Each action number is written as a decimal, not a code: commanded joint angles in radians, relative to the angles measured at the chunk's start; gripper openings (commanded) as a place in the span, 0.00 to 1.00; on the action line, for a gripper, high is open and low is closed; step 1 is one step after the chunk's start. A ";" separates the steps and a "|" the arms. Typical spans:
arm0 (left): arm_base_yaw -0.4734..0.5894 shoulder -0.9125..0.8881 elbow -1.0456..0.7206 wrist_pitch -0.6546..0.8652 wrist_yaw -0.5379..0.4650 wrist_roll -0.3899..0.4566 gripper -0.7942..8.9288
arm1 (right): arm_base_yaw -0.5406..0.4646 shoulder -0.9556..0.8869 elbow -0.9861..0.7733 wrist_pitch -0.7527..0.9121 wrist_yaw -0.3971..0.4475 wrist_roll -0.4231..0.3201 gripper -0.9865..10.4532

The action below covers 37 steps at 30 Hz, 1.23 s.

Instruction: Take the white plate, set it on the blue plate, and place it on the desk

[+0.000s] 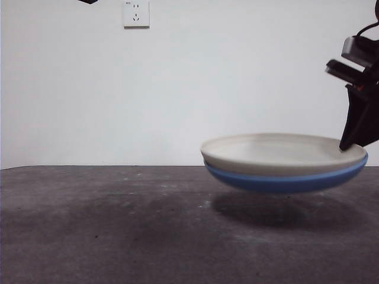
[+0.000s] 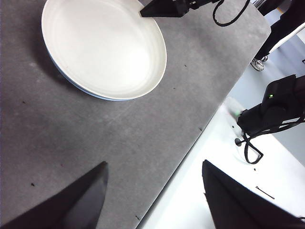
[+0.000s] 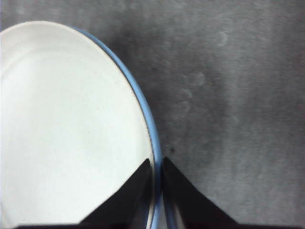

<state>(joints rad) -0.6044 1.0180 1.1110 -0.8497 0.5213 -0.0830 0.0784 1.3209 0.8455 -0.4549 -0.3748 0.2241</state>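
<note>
Two plates stacked, white plate [image 1: 278,151] nested on blue plate [image 1: 284,180], both lifted clear of desk [image 1: 118,231]; right gripper [image 3: 157,164] pinches their rims together. Left gripper [image 2: 152,191] spread, well apart

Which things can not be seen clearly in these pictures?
- Blue plate: its inside is covered by the white plate in every view.
- Right claw: the front view's right edge cuts off its arm.
- Wall socket: its small label is too small to read in the front view.
</note>
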 commanded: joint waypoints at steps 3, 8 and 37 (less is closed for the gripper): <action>-0.007 0.005 0.008 0.006 0.002 0.019 0.40 | 0.010 -0.035 0.010 0.018 -0.047 0.043 0.10; -0.007 0.005 0.008 0.012 0.002 0.019 0.40 | 0.045 -0.050 0.037 0.021 -0.056 0.066 0.10; -0.007 0.005 0.008 0.007 0.002 0.020 0.40 | 0.338 0.435 0.243 0.275 0.055 0.233 0.10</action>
<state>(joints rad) -0.6044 1.0180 1.1110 -0.8471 0.5213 -0.0830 0.4065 1.7351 1.0676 -0.1970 -0.3138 0.4419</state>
